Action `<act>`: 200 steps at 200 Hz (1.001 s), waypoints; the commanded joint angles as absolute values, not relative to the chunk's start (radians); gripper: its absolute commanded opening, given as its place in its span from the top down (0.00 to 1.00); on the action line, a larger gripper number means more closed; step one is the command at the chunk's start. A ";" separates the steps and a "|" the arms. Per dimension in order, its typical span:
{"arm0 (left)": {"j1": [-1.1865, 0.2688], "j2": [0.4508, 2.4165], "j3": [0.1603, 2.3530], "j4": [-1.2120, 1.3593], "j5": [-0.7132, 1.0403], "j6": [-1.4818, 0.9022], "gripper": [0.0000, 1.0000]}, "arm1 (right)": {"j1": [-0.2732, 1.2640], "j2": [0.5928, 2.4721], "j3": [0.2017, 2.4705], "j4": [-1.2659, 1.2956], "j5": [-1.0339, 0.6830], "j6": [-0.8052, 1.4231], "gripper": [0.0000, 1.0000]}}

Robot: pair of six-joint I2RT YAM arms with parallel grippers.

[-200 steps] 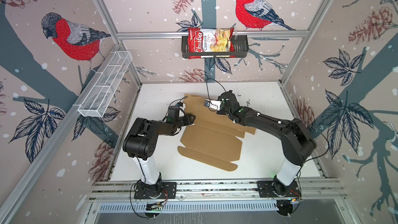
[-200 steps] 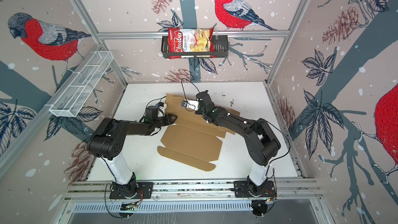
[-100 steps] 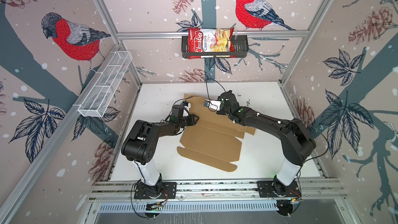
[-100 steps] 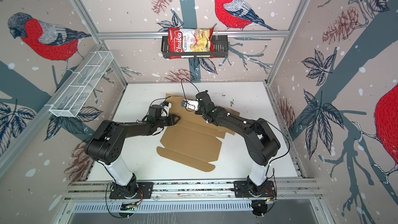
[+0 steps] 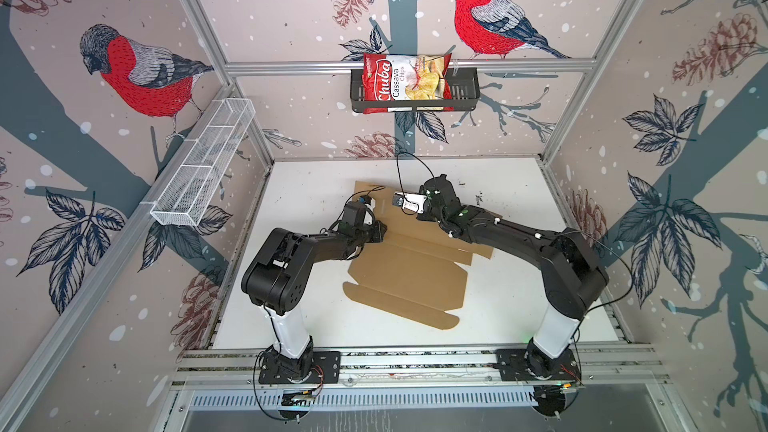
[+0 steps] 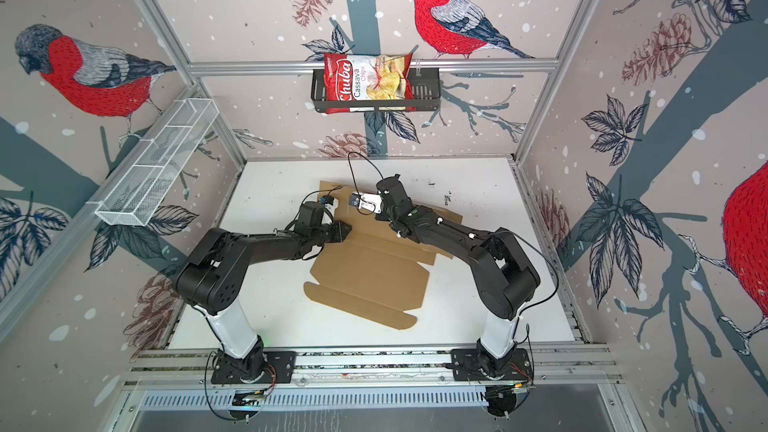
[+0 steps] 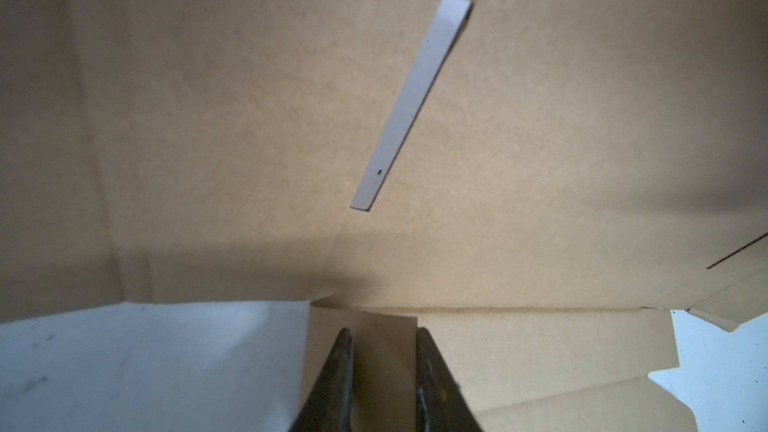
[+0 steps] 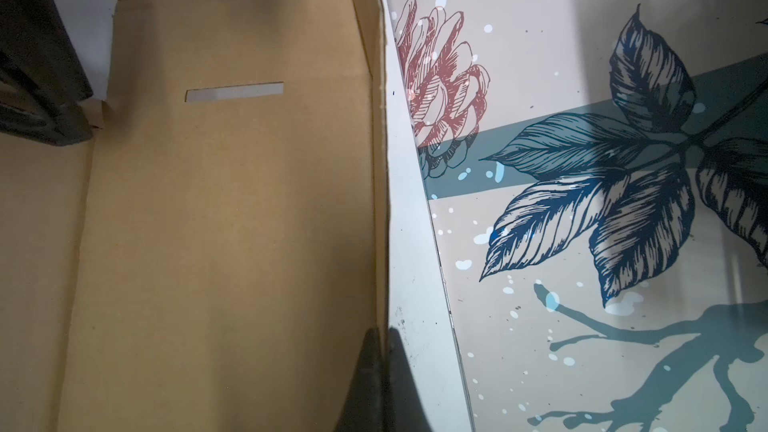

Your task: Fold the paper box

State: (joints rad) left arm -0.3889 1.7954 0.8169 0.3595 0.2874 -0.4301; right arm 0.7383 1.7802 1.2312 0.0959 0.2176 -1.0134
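The paper box (image 5: 409,272) (image 6: 372,274) lies as a flat brown die-cut cardboard sheet on the white table (image 5: 311,184). My left gripper (image 5: 379,231) (image 6: 345,229) sits at the sheet's left edge. In the left wrist view its jaws (image 7: 382,336) stand a narrow gap apart with a small cardboard flap (image 7: 384,326) showing behind them, and a slot (image 7: 411,97) lies beyond. My right gripper (image 5: 397,200) reaches to the sheet's far edge. The right wrist view shows it (image 8: 384,332) shut on that cardboard edge (image 8: 378,160).
A red chips bag (image 5: 405,83) rests in a black wire basket (image 5: 465,93) on the back wall. A white mesh shelf (image 5: 199,172) hangs on the left wall. Patterned walls close in three sides, and an aluminium rail (image 5: 415,361) runs along the front.
My left gripper has slid right onto the sheet's left edge and its jaws have narrowed. The right arm has stayed where it was.
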 commanded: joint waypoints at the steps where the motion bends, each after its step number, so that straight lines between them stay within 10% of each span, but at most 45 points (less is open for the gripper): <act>1: -0.391 1.803 0.819 0.324 0.285 -0.445 0.73 | 0.740 1.777 1.234 0.108 0.204 -0.990 1.00; 200: -0.112 1.388 0.887 0.258 0.444 -0.087 0.38 | 0.736 1.746 1.295 -0.010 0.238 -1.142 1.00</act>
State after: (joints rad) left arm -0.1020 1.4071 0.8646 0.1532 0.3634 -0.2264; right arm 0.7330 1.7527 1.2758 0.0151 0.2153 -1.1042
